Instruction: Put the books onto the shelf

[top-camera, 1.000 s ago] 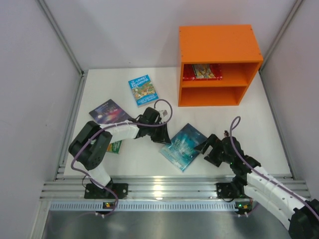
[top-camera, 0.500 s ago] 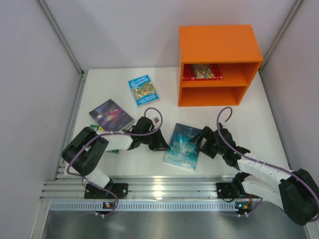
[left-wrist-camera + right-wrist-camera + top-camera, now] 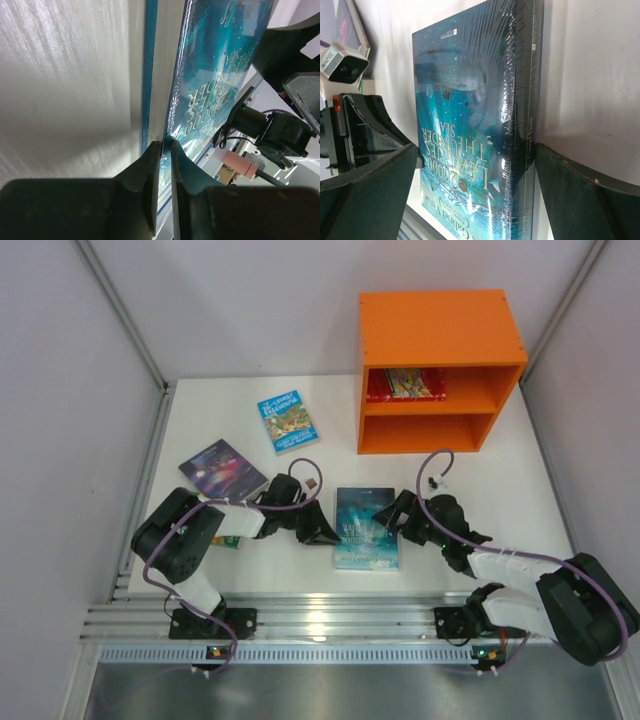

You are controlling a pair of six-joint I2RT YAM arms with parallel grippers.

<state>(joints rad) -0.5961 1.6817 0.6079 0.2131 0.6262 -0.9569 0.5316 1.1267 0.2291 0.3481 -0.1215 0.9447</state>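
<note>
On the shelf (image 3: 440, 330) lies one red book (image 3: 405, 383); four wait. My left gripper (image 3: 163, 146) is nearly closed, my right gripper (image 3: 400, 522) wide open.

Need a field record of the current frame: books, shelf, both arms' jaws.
shelved: red-bordered book in the upper compartment of the orange shelf
active book: teal book, flat on the table between both grippers
left gripper: at the book's left edge, jaws nearly closed, grip unclear
right gripper: at the book's right edge, jaws wide open around it
loose: light-blue book, purple book
part hidden: green book, under the left arm
</note>
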